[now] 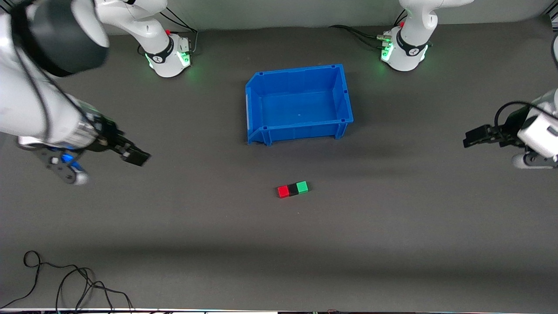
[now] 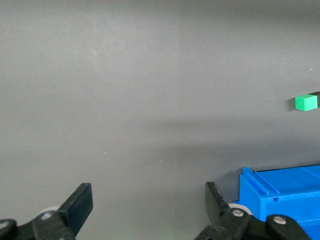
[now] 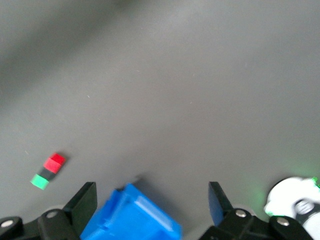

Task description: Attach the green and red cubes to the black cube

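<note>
The red cube (image 1: 283,191), black cube (image 1: 293,189) and green cube (image 1: 302,187) sit in one touching row on the table, black in the middle, nearer the front camera than the blue bin (image 1: 301,129). My right gripper (image 1: 135,155) hangs open and empty over the table at the right arm's end. My left gripper (image 1: 471,138) hangs open and empty over the left arm's end. The right wrist view shows the row: red cube (image 3: 54,162), black cube (image 3: 48,172), green cube (image 3: 40,181), far from the right gripper (image 3: 150,197). The left wrist view shows the green cube (image 2: 305,102) away from the left gripper (image 2: 147,197).
The blue bin is open-topped with nothing in it, between the two arm bases (image 1: 168,54) (image 1: 403,52). Its corner shows in both wrist views: blue bin (image 2: 285,195), blue bin (image 3: 130,215). Loose black cables (image 1: 65,283) lie at the table edge nearest the front camera.
</note>
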Robot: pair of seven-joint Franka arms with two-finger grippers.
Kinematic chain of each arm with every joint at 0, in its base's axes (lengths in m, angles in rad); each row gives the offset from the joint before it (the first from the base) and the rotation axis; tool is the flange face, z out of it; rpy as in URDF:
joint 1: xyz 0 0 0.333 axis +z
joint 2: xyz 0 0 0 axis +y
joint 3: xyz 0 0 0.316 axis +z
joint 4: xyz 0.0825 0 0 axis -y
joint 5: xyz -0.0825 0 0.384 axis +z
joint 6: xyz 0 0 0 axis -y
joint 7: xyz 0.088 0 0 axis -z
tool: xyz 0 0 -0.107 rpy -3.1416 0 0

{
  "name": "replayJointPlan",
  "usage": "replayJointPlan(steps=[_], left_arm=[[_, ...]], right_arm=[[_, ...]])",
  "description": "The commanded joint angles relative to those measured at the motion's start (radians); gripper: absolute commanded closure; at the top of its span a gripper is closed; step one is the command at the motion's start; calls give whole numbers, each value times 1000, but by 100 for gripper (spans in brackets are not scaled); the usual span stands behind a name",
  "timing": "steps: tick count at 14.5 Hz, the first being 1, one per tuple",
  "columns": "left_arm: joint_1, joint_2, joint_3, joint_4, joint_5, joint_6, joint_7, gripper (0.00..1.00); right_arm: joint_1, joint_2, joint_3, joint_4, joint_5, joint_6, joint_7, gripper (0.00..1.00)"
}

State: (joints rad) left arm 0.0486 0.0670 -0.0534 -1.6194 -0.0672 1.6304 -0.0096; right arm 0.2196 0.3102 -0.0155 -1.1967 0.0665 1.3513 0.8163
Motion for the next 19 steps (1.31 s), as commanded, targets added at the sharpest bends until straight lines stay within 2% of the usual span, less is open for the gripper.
replayJointPlan(steps=[1,4,6,8,11,19], left_arm=[[-10,-64,-3,-4,23,-20,23,0],[-13,-79,-17,-4,23,-30,23,0],[-15,-76,-16,15,26,-32,22,0],[-25,-69,-13,33,33,-32,23,0],[-84,-67,32,35,61,-32,37,0],[-79,-64,40,30,61,-32,54,0]], right_arm=[[-25,-100,-39,-125,12,11,-281,1],[-22,-105,-90,-138,1,18,-556,1],[-20,-106,-109,-153,-2,54,-637,1],[-16,-127,-109,-191,-4,116,-638,1],[-12,-149,-109,-245,-5,209,-658,1],[-12,-155,-110,-259,-27,215,-680,1]])
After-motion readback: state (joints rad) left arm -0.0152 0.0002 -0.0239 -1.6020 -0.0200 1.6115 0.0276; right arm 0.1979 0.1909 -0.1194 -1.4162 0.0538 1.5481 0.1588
